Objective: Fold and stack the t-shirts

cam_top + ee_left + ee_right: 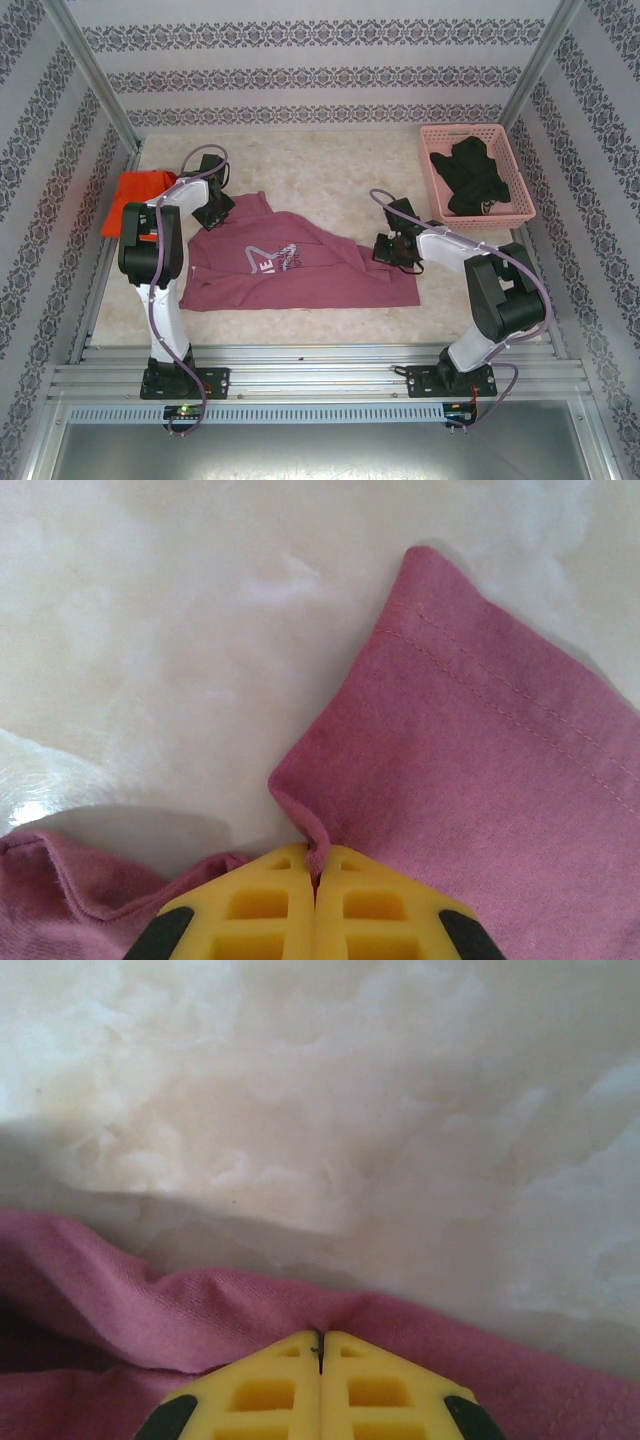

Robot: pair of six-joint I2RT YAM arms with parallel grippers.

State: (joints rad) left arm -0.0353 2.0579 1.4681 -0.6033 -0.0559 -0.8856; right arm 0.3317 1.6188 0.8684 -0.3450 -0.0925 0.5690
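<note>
On the table: maroon t-shirt, spread.
Left gripper: I pinch its folded edge.
Right gripper: I pinch its edge.

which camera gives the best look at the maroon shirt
Top external: the whole maroon shirt lies spread on the table, print visible. Left wrist shows a folded edge pinched in the left gripper; right wrist shows a rumpled edge at the shut right gripper.
</note>
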